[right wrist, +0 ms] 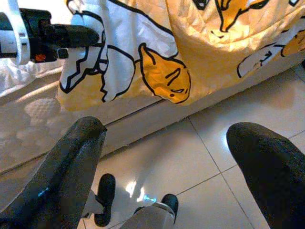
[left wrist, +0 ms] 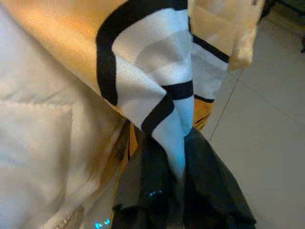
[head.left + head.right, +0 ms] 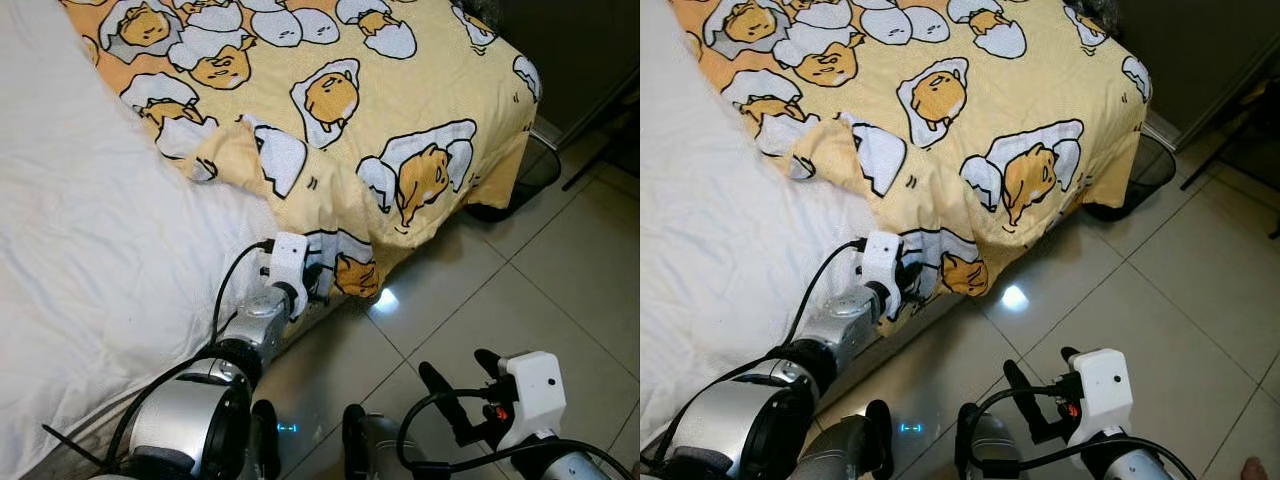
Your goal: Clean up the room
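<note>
Beside the bed [image 3: 90,250], left gripper [image 2: 181,157] pinching yellow blanket [image 3: 400,90] — right gripper [image 1: 167,157] agape

— Blanket [image 3: 400,100]: condition?
— Yellow, printed with white-and-orange egg figures outlined in black. Spread rumpled over the bed, one corner hanging toward the floor.
— Position against the left gripper [image 3: 318,280]?
— The hanging corner is pinched between its fingers [image 2: 209,191]; the rest lies beyond and above them.
</note>
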### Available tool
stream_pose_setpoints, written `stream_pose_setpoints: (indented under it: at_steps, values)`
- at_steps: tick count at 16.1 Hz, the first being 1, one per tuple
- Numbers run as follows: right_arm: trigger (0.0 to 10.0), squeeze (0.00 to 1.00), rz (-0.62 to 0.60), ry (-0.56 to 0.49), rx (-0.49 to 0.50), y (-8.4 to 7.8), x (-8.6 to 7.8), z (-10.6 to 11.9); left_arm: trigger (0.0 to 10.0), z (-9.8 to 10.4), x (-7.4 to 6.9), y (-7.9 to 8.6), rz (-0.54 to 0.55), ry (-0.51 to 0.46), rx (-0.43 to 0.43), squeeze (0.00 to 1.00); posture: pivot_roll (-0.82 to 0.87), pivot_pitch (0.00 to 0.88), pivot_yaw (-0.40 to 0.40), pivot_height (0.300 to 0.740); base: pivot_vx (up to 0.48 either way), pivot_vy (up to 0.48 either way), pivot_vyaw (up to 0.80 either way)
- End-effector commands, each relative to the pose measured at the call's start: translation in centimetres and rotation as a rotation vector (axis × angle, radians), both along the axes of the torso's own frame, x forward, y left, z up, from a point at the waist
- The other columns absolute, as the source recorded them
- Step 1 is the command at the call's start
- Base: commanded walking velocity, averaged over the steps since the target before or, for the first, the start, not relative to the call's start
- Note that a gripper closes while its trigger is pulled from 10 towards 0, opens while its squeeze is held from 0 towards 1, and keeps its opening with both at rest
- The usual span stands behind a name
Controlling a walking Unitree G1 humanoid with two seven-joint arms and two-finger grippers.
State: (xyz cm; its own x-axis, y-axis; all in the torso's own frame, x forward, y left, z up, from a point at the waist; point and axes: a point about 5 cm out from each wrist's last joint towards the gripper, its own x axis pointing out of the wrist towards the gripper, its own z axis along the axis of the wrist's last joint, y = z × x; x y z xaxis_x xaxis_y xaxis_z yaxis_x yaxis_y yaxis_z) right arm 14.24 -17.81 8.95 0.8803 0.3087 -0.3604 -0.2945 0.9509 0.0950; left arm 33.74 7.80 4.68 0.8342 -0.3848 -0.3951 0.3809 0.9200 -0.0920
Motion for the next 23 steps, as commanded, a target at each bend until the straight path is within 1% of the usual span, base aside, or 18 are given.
stream_pose_setpoints:
  at_steps: [1,2,4,5,6,7,10,12,14,15,16,17,18,19,20,21,22,23]
  values:
    - [10.0,0.00,-0.001,0.027,0.004,0.0,-0.3,-0.4,0.0,-0.7,-0.7,-0.3,-0.061,0.005,0.031,0.00,-0.32,0.236,-0.066,0.740,0.000,0.000,0.00]
    - [10.0,0.00,-0.001,0.025,0.004,0.0,-0.2,-0.4,0.0,-1.0,-0.9,0.0,-0.077,0.009,0.040,0.00,-0.32,0.233,-0.063,0.740,0.000,0.000,0.00]
    - [10.0,0.00,-0.004,0.020,0.003,-0.2,0.0,-0.4,0.0,-2.3,-1.9,1.5,-0.105,0.029,0.067,0.00,-0.31,0.229,-0.060,0.740,0.000,0.000,0.00]
    - [10.0,0.00,-0.005,0.020,0.003,-0.2,0.0,-0.4,0.0,-2.6,-2.2,1.9,-0.115,0.032,0.078,0.00,-0.31,0.229,-0.060,0.740,0.000,0.000,0.00]
    - [10.0,0.00,-0.006,0.021,0.001,-0.3,0.1,-0.6,0.0,-3.9,-3.5,2.6,-0.164,0.042,0.109,0.00,-0.30,0.226,-0.059,0.740,0.000,0.000,0.00]
    - [10.0,0.00,-0.006,0.021,0.001,-0.3,0.1,-0.6,0.0,-4.1,-3.8,2.7,-0.174,0.045,0.114,0.00,-0.30,0.225,-0.059,0.740,0.000,0.000,0.00]
    - [10.0,0.00,0.024,0.026,0.013,-0.1,0.2,-0.7,0.0,-5.4,-5.7,2.3,-0.285,0.042,0.107,0.00,-0.29,0.211,-0.060,0.740,0.000,0.000,0.00]
    - [10.0,0.00,0.135,0.064,0.039,0.4,-0.6,-0.7,0.0,-5.9,-6.6,1.8,-0.368,0.028,0.138,0.00,-0.28,0.208,-0.061,0.740,0.000,0.000,0.00]
    - [10.0,0.00,0.197,0.094,0.035,0.0,-1.2,-0.7,0.0,-6.5,-7.6,1.6,-0.438,0.033,0.160,0.00,-0.29,0.205,-0.064,0.740,0.000,0.000,0.00]
    - [10.0,0.00,0.201,0.094,0.031,-0.2,-1.2,-0.6,0.0,-6.9,-8.2,1.4,-0.465,0.042,0.161,0.00,-0.29,0.204,-0.063,0.740,0.000,0.000,0.00]
    - [10.0,0.00,0.202,0.089,0.024,-0.5,-1.1,-0.5,0.0,-7.8,-9.8,0.9,-0.540,0.057,0.169,0.00,-0.30,0.202,-0.063,0.740,0.000,0.000,0.00]
    - [10.0,0.00,0.205,0.087,0.023,-0.5,-1.0,-0.5,0.0,-8.2,-10.7,0.7,-0.584,0.062,0.185,0.00,-0.30,0.202,-0.063,0.740,0.000,0.000,0.00]
    - [10.0,0.00,0.208,0.087,0.024,-0.5,-1.0,-0.4,0.0,-8.4,-11.0,0.6,-0.600,0.061,0.193,0.00,-0.30,0.202,-0.063,0.740,0.000,0.000,0.00]
    - [10.0,0.00,0.212,0.086,0.025,-0.4,-1.0,-0.4,0.0,-9.2,-12.4,0.5,-0.655,0.071,0.238,0.00,-0.30,0.200,-0.064,0.740,0.000,0.000,0.00]
    - [10.0,0.00,0.215,0.087,0.025,-0.4,-1.0,-0.5,0.0,-9.9,-13.4,0.6,-0.677,0.089,0.259,0.00,-0.29,0.200,-0.066,0.740,0.000,0.000,0.00]
    - [10.0,0.00,0.215,0.089,0.025,-0.4,-1.0,-0.5,0.0,-10.1,-13.7,0.6,-0.674,0.098,0.271,0.00,-0.29,0.199,-0.067,0.740,0.000,0.000,0.00]
    - [10.0,0.00,0.219,0.092,0.023,-0.4,-1.1,-0.6,0.3,-10.4,-13.9,0.5,-0.660,0.107,0.298,0.00,-0.29,0.198,-0.071,0.740,0.000,0.000,0.00]
    - [10.0,0.00,0.226,0.095,0.021,-0.3,-1.1,-0.7,9.9,-10.4,-13.7,0.3,-0.640,0.108,0.318,0.00,-0.29,0.197,-0.075,0.740,0.000,0.000,0.00]
